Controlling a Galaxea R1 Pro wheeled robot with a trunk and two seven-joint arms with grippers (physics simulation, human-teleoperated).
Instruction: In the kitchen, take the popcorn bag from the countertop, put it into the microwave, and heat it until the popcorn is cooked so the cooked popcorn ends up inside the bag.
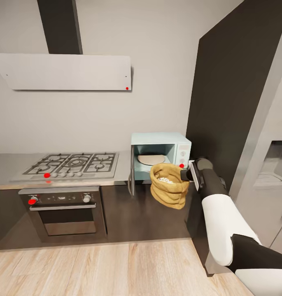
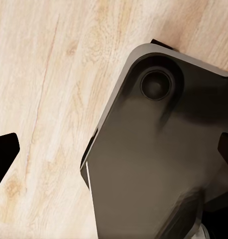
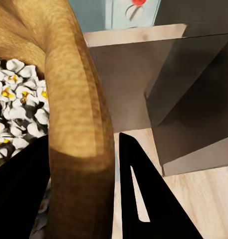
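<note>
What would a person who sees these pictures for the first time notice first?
Probably the popcorn bag, which the right claw holds by its rim in the air, in front of the microwave with its door open. In the bag lies white popcorn. To the left, red dots mark the hob and the oven.

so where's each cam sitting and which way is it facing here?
Head: high on the robot, facing forward and down at the microwave; right arm holds the popcorn bag.
Left wrist: pointing down at the wood floor; dark robot base shows.
Right wrist: along its fingers clamping the bag's rim.
Shared: head and right wrist both show bag, popcorn, microwave.
</note>
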